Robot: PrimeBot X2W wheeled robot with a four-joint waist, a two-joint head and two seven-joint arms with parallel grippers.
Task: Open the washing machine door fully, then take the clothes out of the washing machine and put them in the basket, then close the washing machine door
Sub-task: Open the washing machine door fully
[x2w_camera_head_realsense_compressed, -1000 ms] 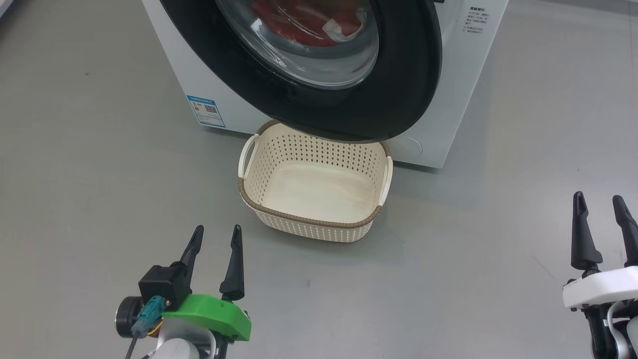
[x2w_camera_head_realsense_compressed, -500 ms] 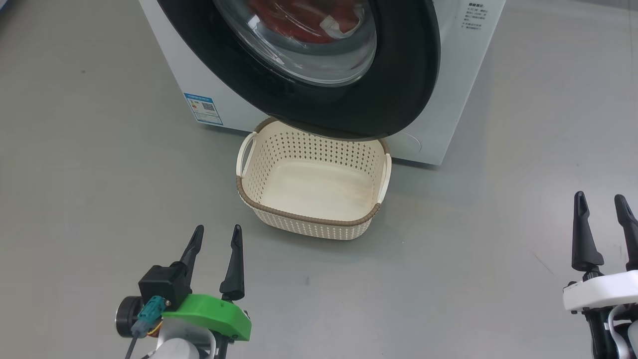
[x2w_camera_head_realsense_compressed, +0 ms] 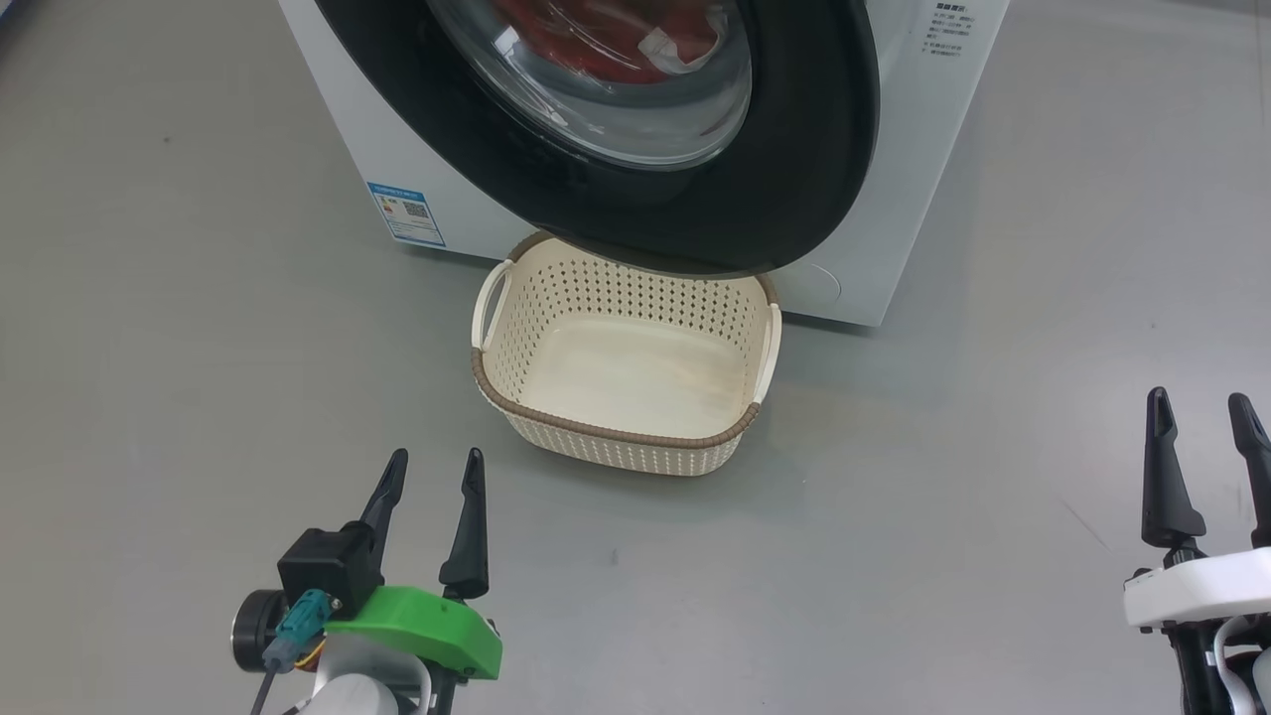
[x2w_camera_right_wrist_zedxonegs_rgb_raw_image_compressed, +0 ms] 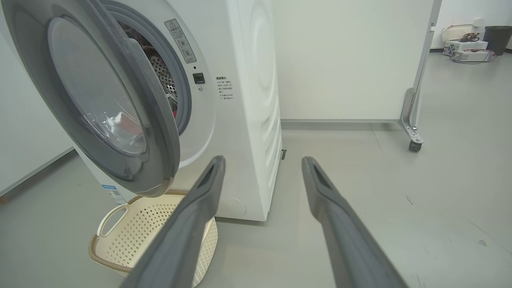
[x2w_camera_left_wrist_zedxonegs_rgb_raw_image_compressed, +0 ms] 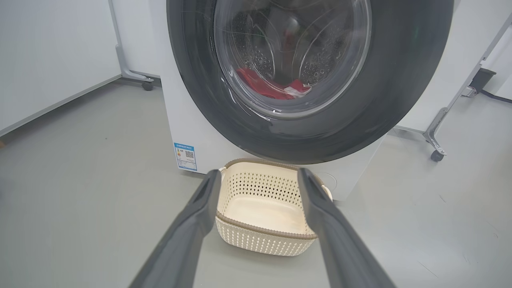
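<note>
right end effector (x2w_camera_head_realsense_compressed: pixel 1198 395) — same height, basket (x2w_camera_head_realsense_compressed: pixel 616 453) unmoved

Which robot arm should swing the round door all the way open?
Probably the right. The washing machine door hangs ajar with its free edge toward the right gripper; the left gripper faces its glass front.

1. The washing machine (x2w_camera_head_realsense_compressed: pixel 933 169), white and front-loading, is standing on the grey floor.
2. The basket (x2w_camera_head_realsense_compressed: pixel 616 455), cream with a brown rim, is sitting upright just before the machine.
3. The washing machine door (x2w_camera_head_realsense_compressed: pixel 794 149), black-rimmed with a bulging glass window, is hanging partly open, overhanging the basket's far rim.
4. The clothes (x2w_camera_head_realsense_compressed: pixel 596 40), red with white trim, are lying in the drum behind the glass.
</note>
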